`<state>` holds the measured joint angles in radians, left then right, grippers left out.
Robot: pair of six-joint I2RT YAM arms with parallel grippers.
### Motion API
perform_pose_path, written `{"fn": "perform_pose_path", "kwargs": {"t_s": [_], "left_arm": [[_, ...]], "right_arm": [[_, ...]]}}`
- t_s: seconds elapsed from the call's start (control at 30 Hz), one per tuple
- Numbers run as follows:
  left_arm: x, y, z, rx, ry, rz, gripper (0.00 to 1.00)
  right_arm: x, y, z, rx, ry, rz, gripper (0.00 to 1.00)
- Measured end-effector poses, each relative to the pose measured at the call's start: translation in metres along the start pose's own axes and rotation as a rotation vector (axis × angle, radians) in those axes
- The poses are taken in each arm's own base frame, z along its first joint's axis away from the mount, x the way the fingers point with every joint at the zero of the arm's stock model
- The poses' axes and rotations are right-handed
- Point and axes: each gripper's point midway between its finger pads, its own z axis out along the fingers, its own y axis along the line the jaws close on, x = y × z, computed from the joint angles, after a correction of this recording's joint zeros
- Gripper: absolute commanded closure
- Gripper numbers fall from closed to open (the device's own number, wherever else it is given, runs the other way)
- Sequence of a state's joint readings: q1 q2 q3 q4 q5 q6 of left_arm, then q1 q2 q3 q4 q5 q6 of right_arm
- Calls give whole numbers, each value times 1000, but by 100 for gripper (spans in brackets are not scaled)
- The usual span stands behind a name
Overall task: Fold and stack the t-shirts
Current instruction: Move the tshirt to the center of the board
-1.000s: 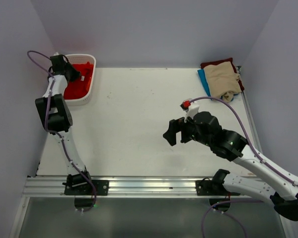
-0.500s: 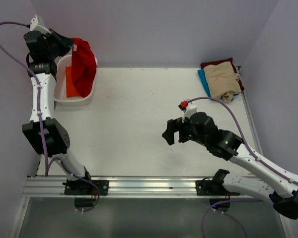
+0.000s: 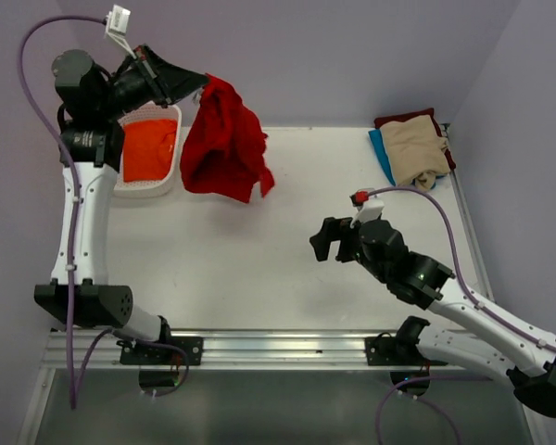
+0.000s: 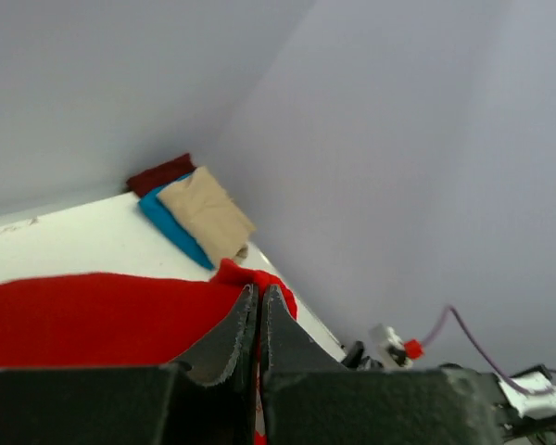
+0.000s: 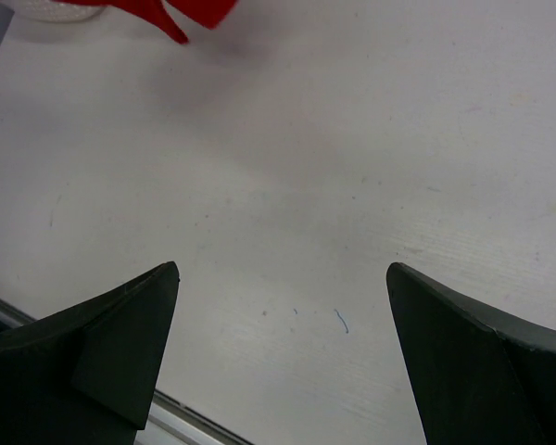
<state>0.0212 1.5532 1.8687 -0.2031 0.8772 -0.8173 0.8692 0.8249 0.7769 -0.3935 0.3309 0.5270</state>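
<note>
Left hand (image 3: pixel 200 83) clamped on red t-shirt (image 3: pixel 224 141) hanging over worktop (image 3: pixel 259 264) far-left corner; right hand (image 3: pixel 322 244) spread wide, empty.

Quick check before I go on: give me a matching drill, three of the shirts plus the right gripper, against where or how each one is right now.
Things:
1. red t-shirt
2. orange t-shirt
3. beige t-shirt
4. right gripper

Place or state:
A. open, above the table
B. lying in the basket
C. hanging in the air from the shut left gripper
D. lying on top of the blue t-shirt

Pairs: 1-C, 2-B, 3-D, 4-A
</note>
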Motion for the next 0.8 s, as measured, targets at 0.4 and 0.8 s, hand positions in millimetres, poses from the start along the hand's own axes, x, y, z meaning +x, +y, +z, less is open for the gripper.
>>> {"fn": "perform_pose_path", "kwargs": {"t_s": [0.4, 0.8], "left_arm": [[-3, -155, -74, 253, -110, 206, 100], [24, -126, -54, 243, -18, 60, 100]], "right_arm": [[4, 21, 46, -10, 47, -38, 1], [13, 40, 53, -109, 63, -13, 1]]}}
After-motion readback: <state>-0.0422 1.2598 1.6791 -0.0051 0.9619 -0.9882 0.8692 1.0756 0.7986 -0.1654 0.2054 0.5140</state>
